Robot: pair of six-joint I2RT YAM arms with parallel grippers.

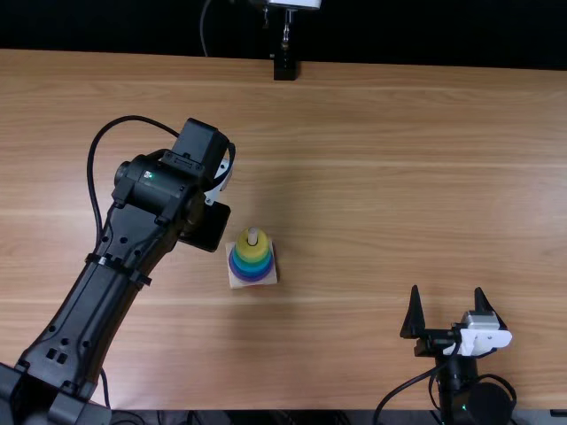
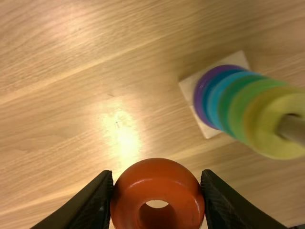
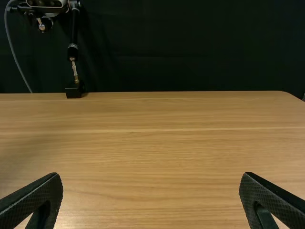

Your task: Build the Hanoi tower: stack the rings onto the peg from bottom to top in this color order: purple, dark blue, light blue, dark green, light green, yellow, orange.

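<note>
My left gripper [image 1: 205,227] is just left of and beyond the ring stack [image 1: 252,251] in the top view. The left wrist view has my left gripper [image 2: 157,202] shut on the orange ring [image 2: 157,177], one finger on either side, apart from the stack. On the peg [image 2: 291,128], rings rise from purple [image 2: 202,98] through blues and greens to yellow [image 2: 285,143] at the top, over a pale square base [image 2: 190,85]. At the lower right of the top view, my right gripper [image 1: 450,312] stands open; the right wrist view shows the right gripper [image 3: 151,198] with its fingers wide apart.
The wooden table [image 1: 381,159] extends around the stack. A black stand [image 1: 284,69] is at the far edge, with a cable beside it. The left arm lies across the table's left part, a loop of cable along it.
</note>
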